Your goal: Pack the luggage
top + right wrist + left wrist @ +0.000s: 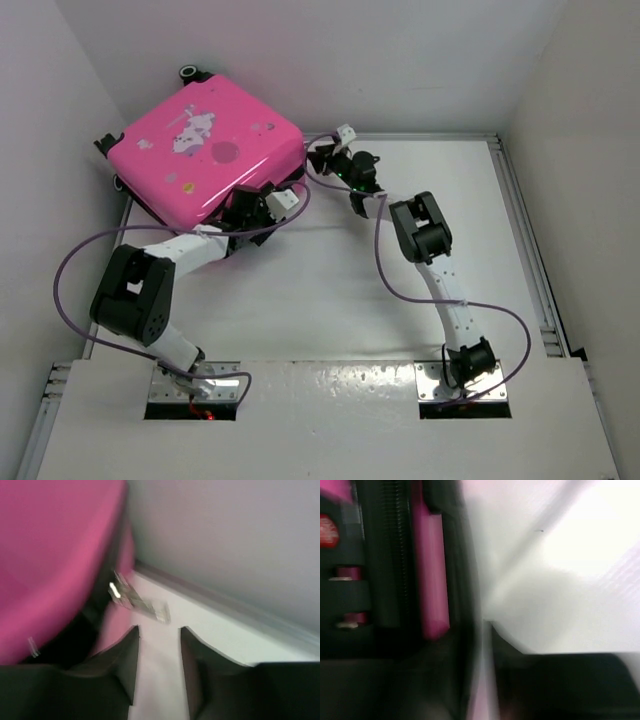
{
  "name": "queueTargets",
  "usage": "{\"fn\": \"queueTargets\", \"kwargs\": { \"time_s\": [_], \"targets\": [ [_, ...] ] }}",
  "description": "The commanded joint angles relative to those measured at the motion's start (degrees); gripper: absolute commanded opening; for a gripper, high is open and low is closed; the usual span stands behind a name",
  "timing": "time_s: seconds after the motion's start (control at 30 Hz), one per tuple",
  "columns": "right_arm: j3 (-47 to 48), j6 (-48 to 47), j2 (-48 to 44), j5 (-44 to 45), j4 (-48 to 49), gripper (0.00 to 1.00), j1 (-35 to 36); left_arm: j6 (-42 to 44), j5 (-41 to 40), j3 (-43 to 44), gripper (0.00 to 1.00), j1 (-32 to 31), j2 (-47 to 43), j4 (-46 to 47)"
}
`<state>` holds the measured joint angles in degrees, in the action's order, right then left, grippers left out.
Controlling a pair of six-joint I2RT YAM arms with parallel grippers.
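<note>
Your pink suitcase lies shut at the far left corner of the table, lid side up, with the white cartoon print facing the overhead camera. It sits askew to the table edges, and its left side reaches past the table's left edge toward the wall. Small black wheels show along its far and left sides.

Your left gripper is at the suitcase's near-right side, right against the shell. In its wrist view the black zipper trim and a strip of pink shell fill the left half. Everything there is blurred. The two dark fingers show only a thin slit between them, and you cannot tell whether they are pinching anything.

Your right gripper is just beside the suitcase's right corner, near the table's far edge. In its wrist view the gripper has its fingers spread, with only bare white table between them. Just ahead of the tips, a small metal tab hangs off the black trim, too blurred to make out further.

Purple cables loop off both arms.
</note>
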<state>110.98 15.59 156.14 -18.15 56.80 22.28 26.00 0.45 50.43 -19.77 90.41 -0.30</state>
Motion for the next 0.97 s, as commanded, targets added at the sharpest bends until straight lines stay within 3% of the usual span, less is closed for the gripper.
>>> {"fn": "queueTargets", "kwargs": {
  "time_s": [0.0,0.03,0.07,0.13,0.23,0.33,0.4,0.53,0.8,0.93],
  "targets": [
    [-11.0,-0.9,-10.2,7.9,2.3,0.42,-4.9,-0.4,-2.8,-0.3,0.47,4.7,-1.6,-7.7],
    [-16.9,-0.7,-12.5,7.4,4.4,0.54,-5.6,-1.3,0.7,-0.2,0.59,4.7,-3.5,-6.9],
    [-22.8,-1.1,-19.6,6.9,4.7,0.59,-6.2,-2.3,1.9,-0.2,0.70,4.7,-5.3,-5.5],
    [-30.9,-0.7,-24.9,4.7,4.4,0.66,-7.7,-5.7,3.5,0.5,1.00,2.9,-10.5,-4.1],
    [-42.2,-1.6,-38.4,-0.3,0.6,0.76,-10.1,-12.3,2.2,8.6,1.00,1.0,-12.2,-7.2],
    [-47.7,-4.6,-50.4,-3.7,-12.6,0.88,-13.0,-15.4,1.7,16.8,1.00,-0.4,-11.0,-15.4],
    [-48.0,-4.8,-57.9,-5.0,-27.1,0.95,-14.5,-14.8,2.6,23.5,1.00,-1.5,-9.1,-21.1],
    [-50.3,-3.2,-67.2,-4.3,-44.0,1.00,-16.4,-14.7,4.8,21.4,1.00,-2.7,-12.8,-20.5],
    [-61.2,-1.6,-81.3,2.0,-49.3,1.00,-16.5,-19.0,1.1,11.9,1.00,-6.0,-19.0,-16.1],
    [-63.7,-1.0,-86.7,4.5,-49.3,1.00,-15.4,-20.2,-0.6,14.9,1.00,-6.5,-19.0,-15.5]
  ]
}}
